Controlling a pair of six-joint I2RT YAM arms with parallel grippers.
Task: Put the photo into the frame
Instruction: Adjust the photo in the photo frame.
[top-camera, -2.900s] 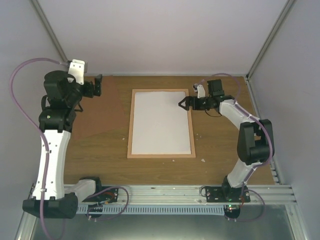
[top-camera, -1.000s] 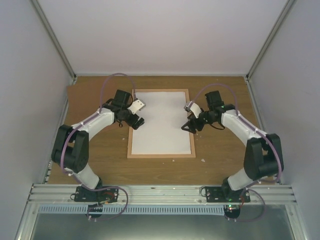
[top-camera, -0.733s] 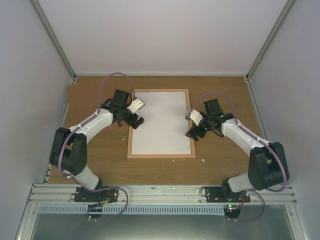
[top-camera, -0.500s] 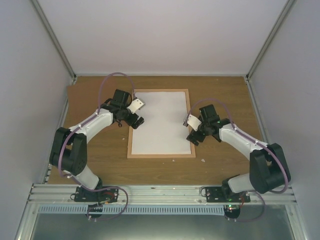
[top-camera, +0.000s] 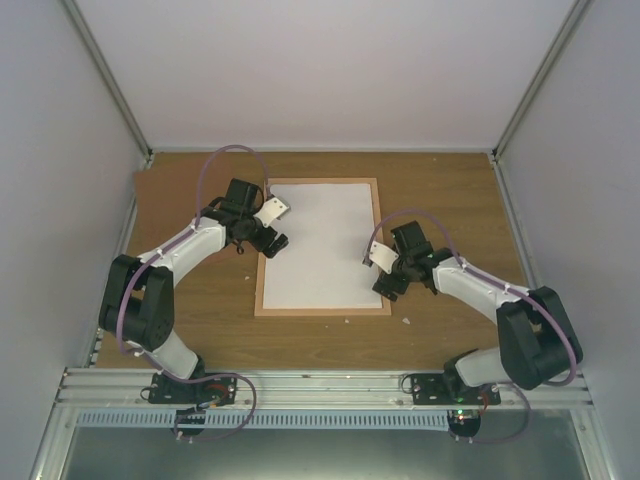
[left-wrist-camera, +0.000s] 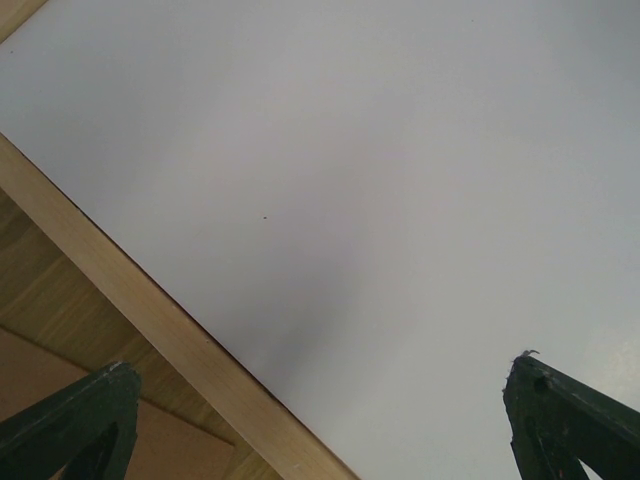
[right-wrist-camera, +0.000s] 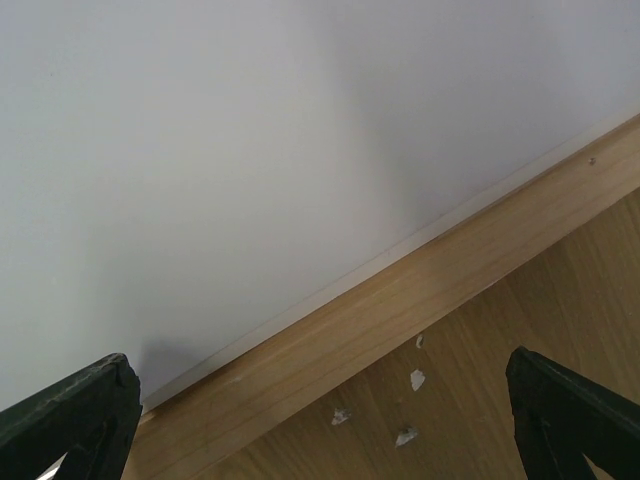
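Note:
The frame (top-camera: 320, 312) of light wood rails lies flat at the table's middle. A plain white sheet (top-camera: 322, 245) fills it; no printed image shows on it, so I cannot tell if it is the photo lying face down. My left gripper (top-camera: 275, 243) is open and empty, low over the frame's left rail. In the left wrist view it (left-wrist-camera: 320, 372) spans the rail (left-wrist-camera: 150, 320) and the sheet (left-wrist-camera: 380, 180). My right gripper (top-camera: 383, 287) is open and empty over the right rail near its near end. In the right wrist view it (right-wrist-camera: 318, 362) hangs above the rail (right-wrist-camera: 400, 290).
A plain brown backing board (top-camera: 170, 200) lies flat at the back left, under the left arm. Small white scraps (right-wrist-camera: 417, 380) dot the table beside the right rail, one near the frame's near right corner (top-camera: 407, 321). Grey walls close in three sides.
The left arm swung from the back left to the frame's left rail, then held still. The right gripper slid along the right rail toward the near end.

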